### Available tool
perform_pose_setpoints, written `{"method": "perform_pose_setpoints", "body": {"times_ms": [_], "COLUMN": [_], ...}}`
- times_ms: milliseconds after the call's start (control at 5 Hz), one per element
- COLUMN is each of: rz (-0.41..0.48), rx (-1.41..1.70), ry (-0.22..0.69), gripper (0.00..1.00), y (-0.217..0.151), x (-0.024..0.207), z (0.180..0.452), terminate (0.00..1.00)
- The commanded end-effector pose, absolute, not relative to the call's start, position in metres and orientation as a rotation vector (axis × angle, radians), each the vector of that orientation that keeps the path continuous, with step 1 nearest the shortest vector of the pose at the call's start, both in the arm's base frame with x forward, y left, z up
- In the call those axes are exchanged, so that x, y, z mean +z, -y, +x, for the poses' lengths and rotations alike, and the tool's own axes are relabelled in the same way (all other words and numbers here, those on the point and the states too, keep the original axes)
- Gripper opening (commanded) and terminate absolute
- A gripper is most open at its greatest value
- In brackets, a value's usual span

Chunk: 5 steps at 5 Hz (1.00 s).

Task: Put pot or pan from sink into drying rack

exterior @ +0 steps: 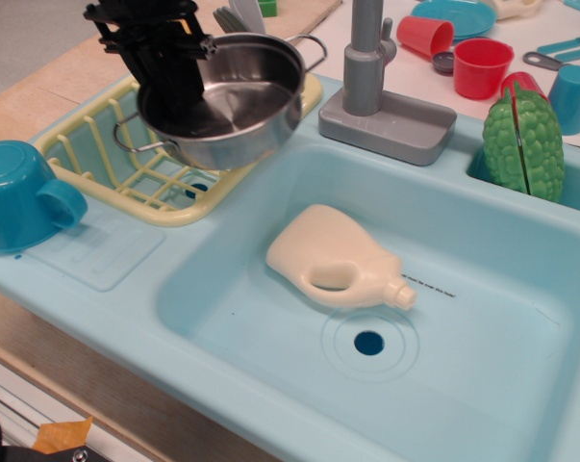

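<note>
Toy kitchen counter, light blue sink set in wood. Black gripper clamps the steel pot by its 9 o'clock rim, held tilted above the yellow drying rack. Cream bottle lies in the basin toward 4 o'clock. Risk: one-sided grip, pot may tip or catch the ribs.

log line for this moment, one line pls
phase: carry | jaws: shut on pot rim | pot: held above drying rack, not set down | sink: cream bottle lying inside | next: lower, release
</note>
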<state>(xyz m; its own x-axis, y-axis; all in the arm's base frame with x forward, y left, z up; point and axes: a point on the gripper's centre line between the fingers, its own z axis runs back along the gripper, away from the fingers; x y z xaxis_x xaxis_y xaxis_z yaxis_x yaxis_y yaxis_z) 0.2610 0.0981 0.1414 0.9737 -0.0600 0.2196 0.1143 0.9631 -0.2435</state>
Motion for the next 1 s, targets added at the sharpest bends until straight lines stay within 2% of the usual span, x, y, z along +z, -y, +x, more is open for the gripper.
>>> {"method": "perform_pose_setpoints", "body": {"times_ms": [0, 200, 400, 600, 800], "rz": [-0.251, -0.271, -0.271, -0.271, -0.271], "rx": [-0.092, -0.085, -0.085, -0.085, -0.085], "ry": [0.255, 0.257, 0.257, 0.257, 0.257], "gripper": [0.0, 0.0, 1.0, 1.0, 1.0], "y": [-0.1255, -0.1291, -0.1291, -0.1291, -0.1291], "x": [0.1483, 0.1431, 0.1431, 0.1431, 0.1431], "z": [0.2612, 0.2661, 0.2661, 0.2661, 0.2661], "terminate": [0.0, 0.0, 0.0, 0.0, 1.0]}}
